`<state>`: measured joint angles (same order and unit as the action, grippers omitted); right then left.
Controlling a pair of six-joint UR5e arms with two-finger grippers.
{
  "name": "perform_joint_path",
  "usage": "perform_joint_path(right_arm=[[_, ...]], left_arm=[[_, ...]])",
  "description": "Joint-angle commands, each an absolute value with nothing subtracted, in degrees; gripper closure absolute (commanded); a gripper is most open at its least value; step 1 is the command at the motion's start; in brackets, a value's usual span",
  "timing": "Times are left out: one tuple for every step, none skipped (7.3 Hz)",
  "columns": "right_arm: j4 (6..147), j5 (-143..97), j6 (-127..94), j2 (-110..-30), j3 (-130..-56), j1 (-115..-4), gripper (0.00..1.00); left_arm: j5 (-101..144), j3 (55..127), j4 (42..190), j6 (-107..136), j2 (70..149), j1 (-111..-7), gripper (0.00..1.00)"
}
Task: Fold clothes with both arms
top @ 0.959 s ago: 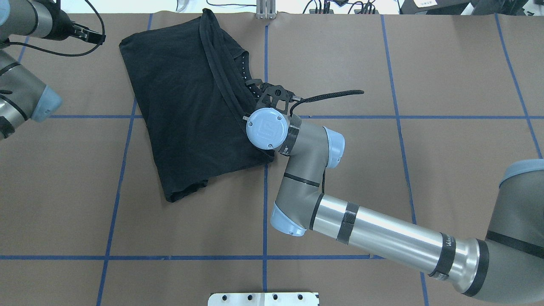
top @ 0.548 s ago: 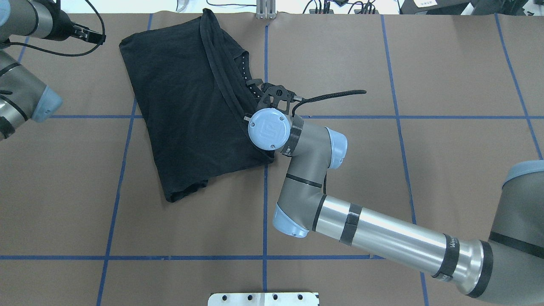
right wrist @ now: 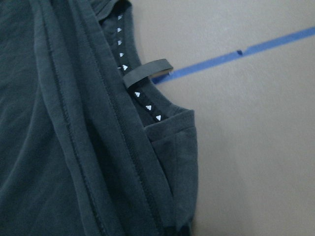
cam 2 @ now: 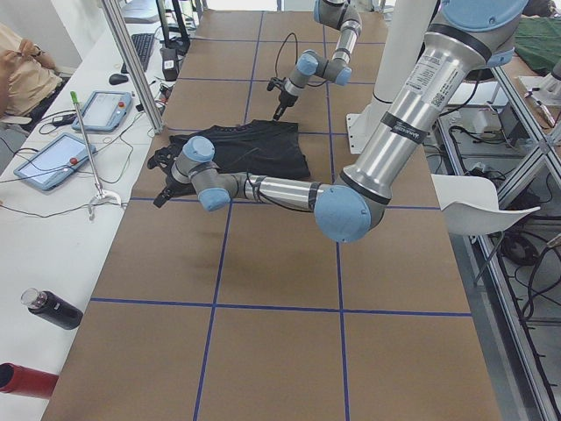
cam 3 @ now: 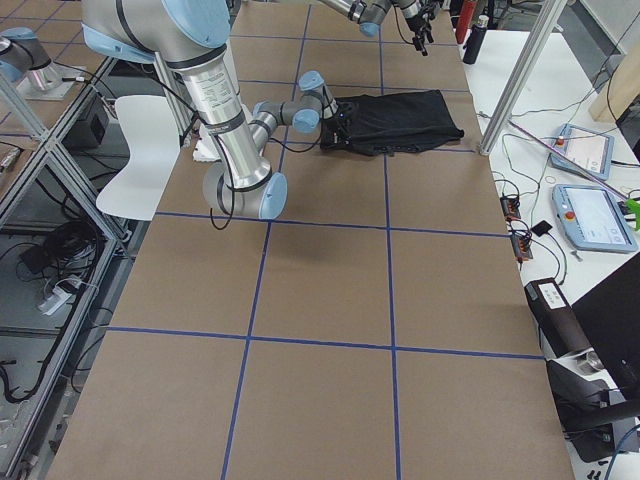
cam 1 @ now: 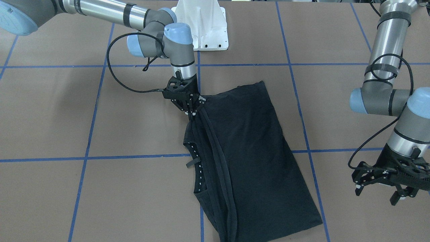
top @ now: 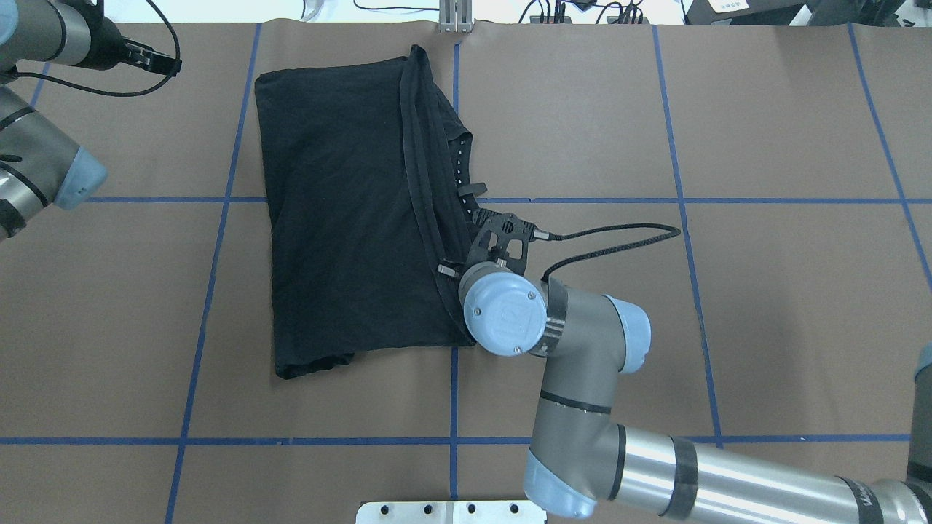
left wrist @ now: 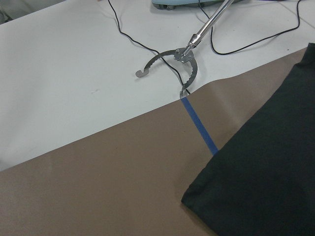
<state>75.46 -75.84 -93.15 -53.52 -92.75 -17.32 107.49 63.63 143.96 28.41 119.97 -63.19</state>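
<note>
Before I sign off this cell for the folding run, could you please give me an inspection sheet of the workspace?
Surface: brown paper with a blue tape grid, lying flat.
Job's things: black T-shirt, folded, flat on the paper.
Clutter: nothing seen on the paper.
End effectors: right end effector shut on the T-shirt's edge; left end effector open, apart from the T-shirt.
Cables: right cable loops out from the wrist over the paper; left cable hangs in a loop by its arm.
Surroundings: white bench with a grabber tool, tablets and a bottle; a person at it.
</note>
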Motion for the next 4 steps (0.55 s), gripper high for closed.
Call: perform_joint_path(right_arm=[[79.09,-71.29,-95.36,-57.30,-100.09,-11.70,1.00],[79.10,-71.11,-95.36,-58.00,-100.63,-11.34,1.00],[79.19,-71.10,-95.19,-58.09,-100.63,-11.34,1.00],[79.19,-71.28,-94.92,-58.27,-100.63,-11.34,0.65]], left_arm=[[107.49,63.63,143.96,28.48,120.06,-63.19,0.00],[107.49,63.63,143.96,28.48,120.06,-63.11,0.00],[107.49,63.63,143.96,28.48,120.06,-63.11,0.00],[107.49,63.63,143.96,28.48,120.06,-63.11,0.00]])
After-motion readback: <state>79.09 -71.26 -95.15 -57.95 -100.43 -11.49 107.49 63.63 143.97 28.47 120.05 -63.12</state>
